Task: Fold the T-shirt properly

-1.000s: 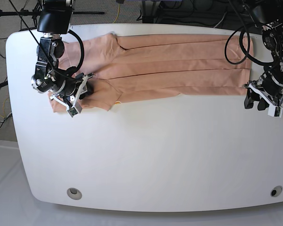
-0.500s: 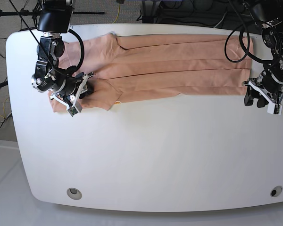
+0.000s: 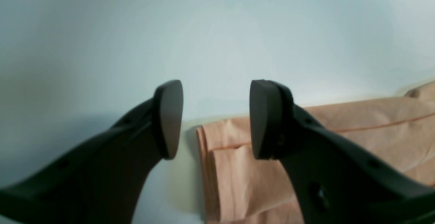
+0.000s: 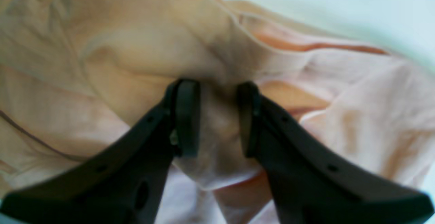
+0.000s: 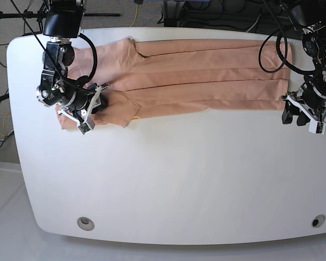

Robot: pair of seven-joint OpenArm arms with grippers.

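At the left of the base view the right gripper (image 5: pixel 95 103) hovers over the sleeve end of the T-shirt (image 5: pixel 201 76), its black arm angled over the cloth. The right wrist view shows what the overhead one hides: the two dark, matte, rounded fingers (image 4: pixel 186 118) stand a little apart with a soft bunched hump of peach fabric seen between them, lying beneath their tips, not pinched. Around that hump the cotton is rumpled, with a stitched seam curving past and a paler flap lying toward the right. Across the middle of the base view the shirt lies as a long, narrow band along the far edge of the white table (image 5: pixel 168 179), folded lengthwise, with straight creases running along it and a speck of yellow at the near edge by the sleeve. The tabletop is smooth, glossy and round-cornered, with a small round fitting near each front corner. At the right the left gripper (image 5: pixel 297 115) hangs just off the hem end of the band. Its wrist view shows the blunt black fingers (image 3: pixel 169 115) spread apart with bare table and a bit of the cloth between them, and the layered hem corner of the T-shirt (image 3: pixel 238 169) just below and behind, untouched.
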